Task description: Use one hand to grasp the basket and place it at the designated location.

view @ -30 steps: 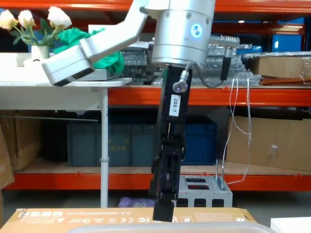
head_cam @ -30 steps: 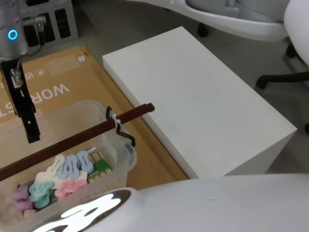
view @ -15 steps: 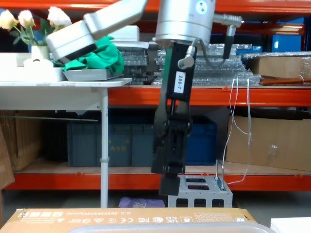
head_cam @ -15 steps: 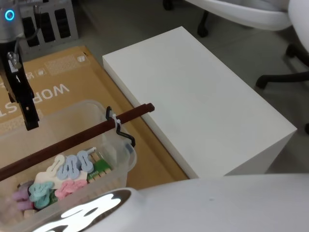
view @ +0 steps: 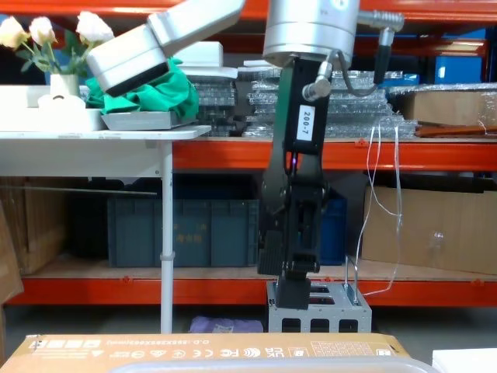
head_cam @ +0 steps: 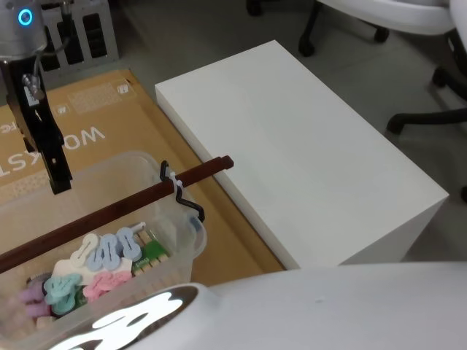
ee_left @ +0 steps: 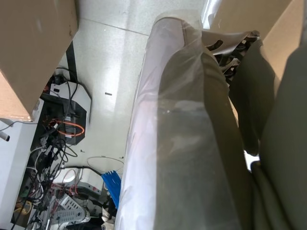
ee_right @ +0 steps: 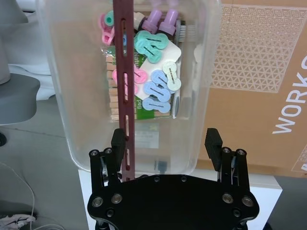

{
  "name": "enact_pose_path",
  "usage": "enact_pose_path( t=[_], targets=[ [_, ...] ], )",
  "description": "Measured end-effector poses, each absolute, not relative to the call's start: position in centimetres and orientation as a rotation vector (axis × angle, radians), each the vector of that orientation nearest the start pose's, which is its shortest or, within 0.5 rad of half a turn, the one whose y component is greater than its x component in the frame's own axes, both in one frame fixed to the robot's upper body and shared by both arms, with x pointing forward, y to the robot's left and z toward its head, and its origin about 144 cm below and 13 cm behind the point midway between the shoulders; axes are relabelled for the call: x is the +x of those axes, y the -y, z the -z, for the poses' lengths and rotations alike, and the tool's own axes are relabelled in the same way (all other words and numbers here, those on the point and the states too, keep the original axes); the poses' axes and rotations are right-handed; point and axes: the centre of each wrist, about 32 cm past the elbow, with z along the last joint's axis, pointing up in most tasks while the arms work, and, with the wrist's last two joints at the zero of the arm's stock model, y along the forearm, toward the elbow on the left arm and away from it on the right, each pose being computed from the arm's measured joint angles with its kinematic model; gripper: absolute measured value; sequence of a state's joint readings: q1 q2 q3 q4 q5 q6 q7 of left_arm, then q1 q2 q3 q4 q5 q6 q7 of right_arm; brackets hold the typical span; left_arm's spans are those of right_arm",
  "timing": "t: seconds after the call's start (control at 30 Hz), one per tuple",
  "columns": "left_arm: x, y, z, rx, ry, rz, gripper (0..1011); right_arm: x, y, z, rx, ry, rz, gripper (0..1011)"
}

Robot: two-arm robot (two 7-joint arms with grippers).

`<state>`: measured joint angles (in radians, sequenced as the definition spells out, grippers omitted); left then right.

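Over the carton, head view: I see the right end effector [head_cam: 60, 184] hanging from its silver-grey arm with the blue ring light [head_cam: 26, 17]. Its tip is above the far rim of the basket [head_cam: 109, 157], on the far side of the handle bar [head_cam: 109, 211].
Basket, head view: it stands on the cardboard carton [head_cam: 95, 102], near the white block [head_cam: 292, 146]. Black clips [head_cam: 193, 209] and a white zip tie [head_cam: 174, 179] sit where the bar crosses the right-hand rim. Pastel pegs [head_cam: 98, 262] lie inside.
Left wrist view: I make out grey floor [ee_left: 110, 62] and tangled cables [ee_left: 53, 143] past a translucent surface, too close for me to identify.
End effector, right wrist view: its fingers [ee_right: 214, 141] stand apart and grip nothing. The basket lies ahead of them, and the bar runs just inside one finger. I cannot tell their relative heights.
End effector, chest view: it hangs nearly upright and carries a white label [view: 304, 122]. Its tip is clear above the basket rim at the lower edge.
Background, chest view: a grey perforated box [view: 322, 312] stands behind the tip, before orange shelving [view: 217, 151].
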<state>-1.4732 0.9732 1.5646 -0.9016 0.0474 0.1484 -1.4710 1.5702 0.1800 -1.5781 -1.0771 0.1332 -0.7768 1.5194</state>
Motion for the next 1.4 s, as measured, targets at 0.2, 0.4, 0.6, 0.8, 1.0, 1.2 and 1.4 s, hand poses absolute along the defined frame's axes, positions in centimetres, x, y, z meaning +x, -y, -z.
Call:
enact_pose_path(
  t=[0.2,0.4,0.6,0.8,1.0,1.2,1.4],
  targets=[
    [61.7,-49.5,-139.6,1.629,-0.163,-0.177,0,60.9,2.0,-144.0,-0.972,1.267,-1.245,1000],
    [61.7,-49.5,-139.6,1.629,-0.163,-0.177,0,60.3,1.8,-143.9,-0.967,1.268,-1.252,1000],
    [61.7,-49.5,-139.6,1.629,-0.163,-0.177,0,60.0,2.2,-142.9,-0.979,1.246,-1.251,1001],
    [61.7,-49.5,-139.6,1.629,-0.163,-0.177,0,60.0,2.7,-141.5,-0.989,1.218,-1.254,1000],
    [61.7,-49.5,-139.6,1.629,-0.163,-0.177,0,60.2,2.9,-140.3,-0.979,1.189,-1.257,1000],
    [61.7,-49.5,-139.6,1.629,-0.163,-0.177,0,60.3,2.5,-139.3,-0.957,1.181,-1.271,1000],
    [61.7,-49.5,-139.6,1.629,-0.163,-0.177,0,60.2,2.0,-138.1,-0.944,1.173,-1.292,1000]
  ],
)
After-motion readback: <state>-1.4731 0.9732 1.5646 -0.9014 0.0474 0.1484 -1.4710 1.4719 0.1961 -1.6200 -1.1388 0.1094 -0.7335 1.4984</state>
